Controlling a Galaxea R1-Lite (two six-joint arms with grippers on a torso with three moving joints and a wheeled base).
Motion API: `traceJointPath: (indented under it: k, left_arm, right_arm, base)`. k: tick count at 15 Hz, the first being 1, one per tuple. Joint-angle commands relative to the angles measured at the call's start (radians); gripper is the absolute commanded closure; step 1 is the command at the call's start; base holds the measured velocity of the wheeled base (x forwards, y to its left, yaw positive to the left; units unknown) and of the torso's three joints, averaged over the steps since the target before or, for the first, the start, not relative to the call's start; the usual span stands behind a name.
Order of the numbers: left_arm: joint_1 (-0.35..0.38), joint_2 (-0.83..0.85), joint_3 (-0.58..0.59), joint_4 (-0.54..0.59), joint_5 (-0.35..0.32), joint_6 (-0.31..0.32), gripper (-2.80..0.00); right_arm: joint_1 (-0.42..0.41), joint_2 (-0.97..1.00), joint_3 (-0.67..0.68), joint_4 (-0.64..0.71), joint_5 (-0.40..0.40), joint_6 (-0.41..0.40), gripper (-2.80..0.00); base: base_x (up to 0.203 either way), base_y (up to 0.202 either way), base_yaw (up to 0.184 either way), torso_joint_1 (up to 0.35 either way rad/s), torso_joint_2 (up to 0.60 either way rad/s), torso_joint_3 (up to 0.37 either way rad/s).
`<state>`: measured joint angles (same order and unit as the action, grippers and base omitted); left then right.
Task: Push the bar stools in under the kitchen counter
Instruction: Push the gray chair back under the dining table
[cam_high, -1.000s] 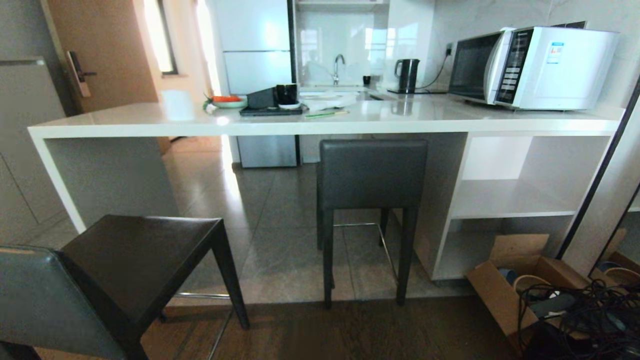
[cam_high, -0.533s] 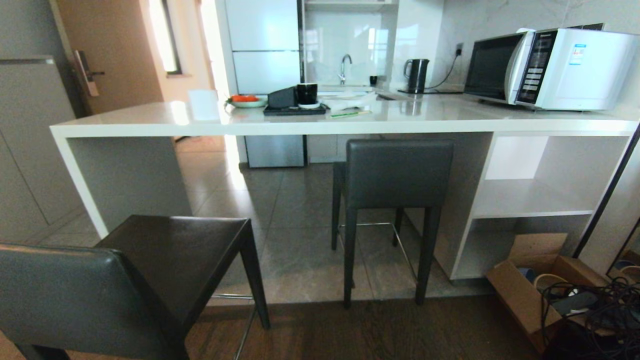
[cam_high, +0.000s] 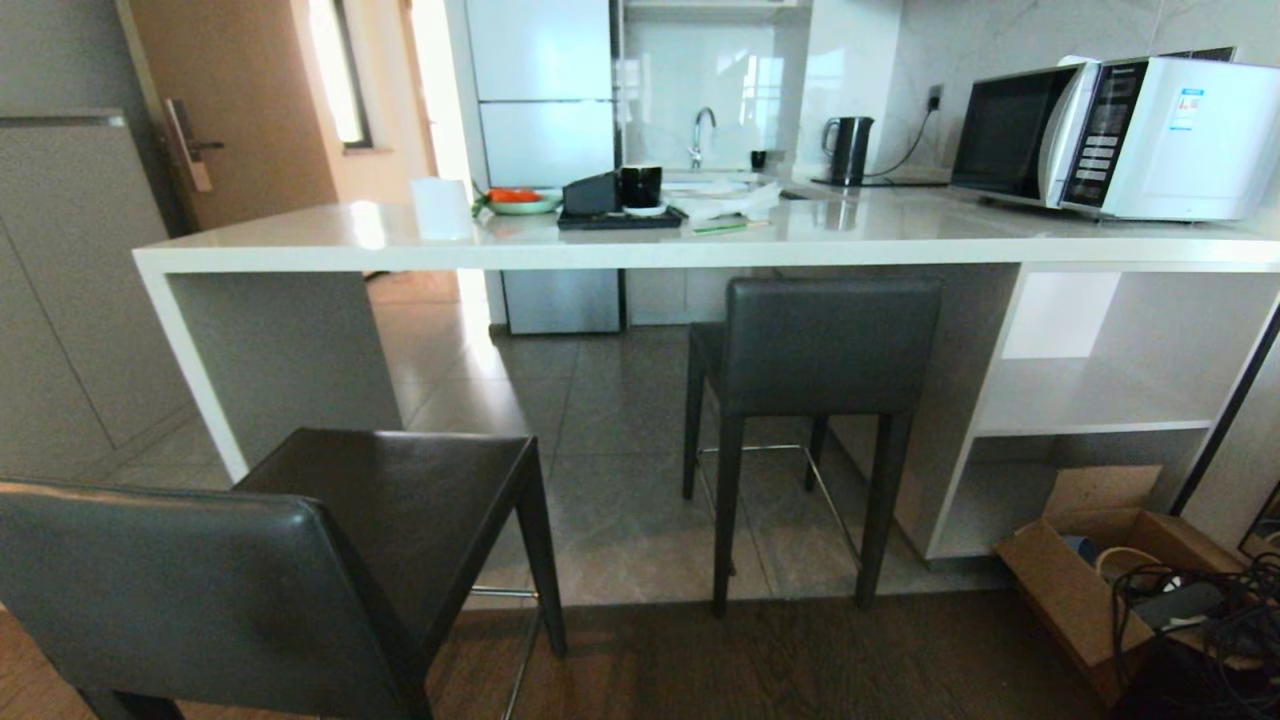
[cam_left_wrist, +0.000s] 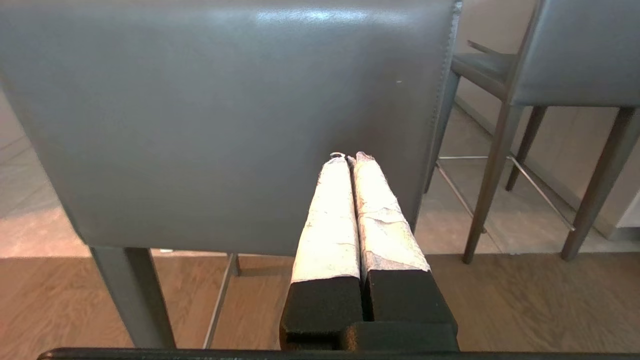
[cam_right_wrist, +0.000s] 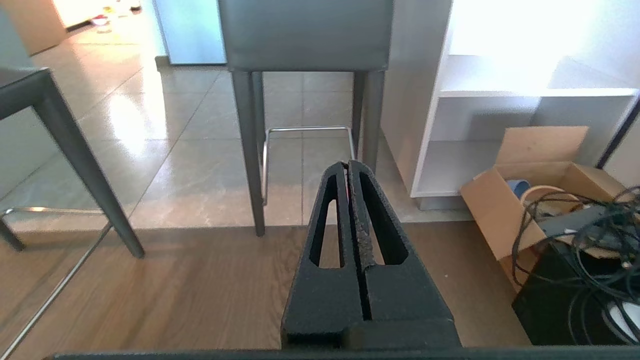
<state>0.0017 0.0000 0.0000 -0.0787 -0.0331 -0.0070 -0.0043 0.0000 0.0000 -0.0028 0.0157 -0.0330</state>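
Two bar stools stand before the white kitchen counter (cam_high: 300, 250). The near stool (cam_high: 200, 600) stands away from the counter at the lower left, its grey backrest (cam_left_wrist: 225, 125) filling the left wrist view. My left gripper (cam_left_wrist: 351, 157) is shut and empty, its taped tips close to the backrest's right part; whether they touch it I cannot tell. The far stool (cam_high: 815, 350) has its seat under the counter edge, beside the white shelving (cam_high: 1090, 400). My right gripper (cam_right_wrist: 347, 164) is shut and empty over the wood floor, pointing at that stool's legs (cam_right_wrist: 247, 150). Neither arm shows in the head view.
A cardboard box (cam_high: 1080, 580) and tangled black cables (cam_high: 1210, 620) lie at the lower right by the shelving. A microwave (cam_high: 1110, 135), a kettle (cam_high: 848, 150) and dishes (cam_high: 620, 195) sit on the countertop. Tiled floor (cam_high: 600, 420) runs under the counter, wood floor (cam_high: 800, 660) nearer me.
The whole head view has shifted rightwards in the picture, so the camera has moved leftwards. More of the near stool's backrest now shows. The stools themselves have not visibly moved.
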Motion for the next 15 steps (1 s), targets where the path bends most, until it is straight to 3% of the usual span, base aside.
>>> traceJointPath:
  k: [1,3,8,15]
  left_arm:
    - [0.000,-0.001,0.009,-0.001,-0.001,-0.001,0.00]
    - [0.000,0.000,0.009,-0.001,-0.001,-0.002,0.00]
    - [0.000,0.000,0.009,-0.001,0.001,-0.002,0.00]
    - [0.000,0.000,0.009,-0.001,0.015,-0.011,0.00]
  right_arm:
    - [-0.001,0.002,0.009,0.000,0.000,-0.001,0.00]
    - [0.000,0.002,0.009,0.000,0.000,-0.001,0.00]
    - [-0.001,0.002,0.009,0.000,0.000,-0.001,0.00]
    - [-0.002,0.002,0.009,0.000,0.000,-0.001,0.00]
  base:
    - [0.000,0.000,0.000,0.000,0.00,0.000]
    - [0.000,0.000,0.000,0.000,0.00,0.000]
    - [-0.167,0.000,-0.002,0.003,0.00,0.004]
    - [0.000,0.000,0.000,0.000,0.00,0.000]
